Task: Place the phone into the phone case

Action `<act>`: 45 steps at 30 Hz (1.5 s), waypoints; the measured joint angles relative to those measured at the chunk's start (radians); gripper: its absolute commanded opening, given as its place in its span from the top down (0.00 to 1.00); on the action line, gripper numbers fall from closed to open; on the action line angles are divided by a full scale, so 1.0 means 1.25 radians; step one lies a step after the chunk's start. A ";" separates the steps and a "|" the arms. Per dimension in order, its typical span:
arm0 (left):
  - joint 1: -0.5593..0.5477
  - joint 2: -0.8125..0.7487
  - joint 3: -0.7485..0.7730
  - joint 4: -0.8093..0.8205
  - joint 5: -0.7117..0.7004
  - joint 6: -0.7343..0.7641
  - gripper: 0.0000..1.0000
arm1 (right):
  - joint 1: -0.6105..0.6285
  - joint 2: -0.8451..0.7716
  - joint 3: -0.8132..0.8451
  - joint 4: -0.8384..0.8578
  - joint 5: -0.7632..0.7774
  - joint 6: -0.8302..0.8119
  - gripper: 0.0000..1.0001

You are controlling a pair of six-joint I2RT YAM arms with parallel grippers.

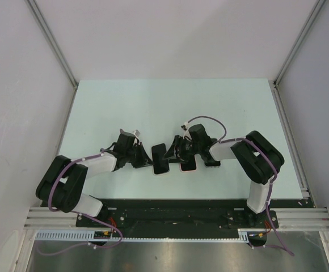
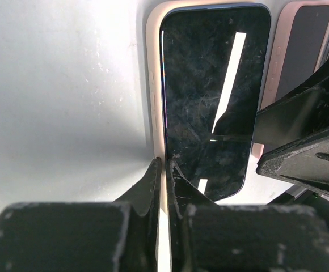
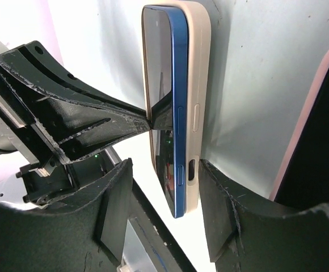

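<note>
The phone (image 1: 159,154), black screen with a blue frame, lies inside the pale beige phone case (image 1: 162,172) at the table's near middle. In the left wrist view the phone (image 2: 210,85) fills the case (image 2: 153,85), and my left gripper (image 2: 164,165) is shut on the case's left wall. In the right wrist view the phone (image 3: 178,85) and case (image 3: 199,68) show edge on. My right gripper (image 3: 165,165) is open and straddles their lower end, one finger on each side. My left gripper (image 1: 146,161) and right gripper (image 1: 173,152) meet at the phone.
A second pink case (image 1: 188,164) with a dark inside lies just right of the phone; it also shows in the left wrist view (image 2: 300,51) and the right wrist view (image 3: 317,130). A dark flat item (image 1: 212,164) lies further right. White walls enclose the table.
</note>
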 measured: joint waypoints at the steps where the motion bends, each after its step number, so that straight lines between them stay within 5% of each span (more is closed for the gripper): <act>1: 0.000 0.000 0.000 0.000 0.001 0.000 0.96 | -0.001 0.001 -0.002 0.006 -0.002 0.002 0.47; 20: 0.005 -0.002 -0.008 0.015 0.012 -0.006 1.00 | -0.010 0.062 -0.037 0.199 -0.101 0.110 0.53; 24: 0.005 -0.002 -0.008 0.015 0.012 -0.007 0.99 | -0.011 0.062 -0.038 0.204 -0.105 0.110 0.66; 32: 0.004 -0.002 -0.008 0.017 0.023 -0.012 0.71 | -0.016 0.062 -0.042 0.195 -0.104 0.098 1.00; 37: -0.001 -0.002 -0.008 0.017 0.039 -0.021 0.67 | -0.016 0.062 -0.042 0.190 -0.100 0.091 1.00; 39: -0.002 -0.002 -0.009 0.017 0.044 -0.021 0.67 | -0.016 0.062 -0.042 0.187 -0.097 0.084 0.80; 42: -0.003 -0.002 -0.010 0.018 0.045 -0.021 0.69 | -0.016 0.061 -0.042 0.184 -0.095 0.081 0.63; 45: -0.004 -0.002 -0.012 0.018 0.046 -0.021 0.71 | -0.015 0.060 -0.042 0.184 -0.093 0.081 0.60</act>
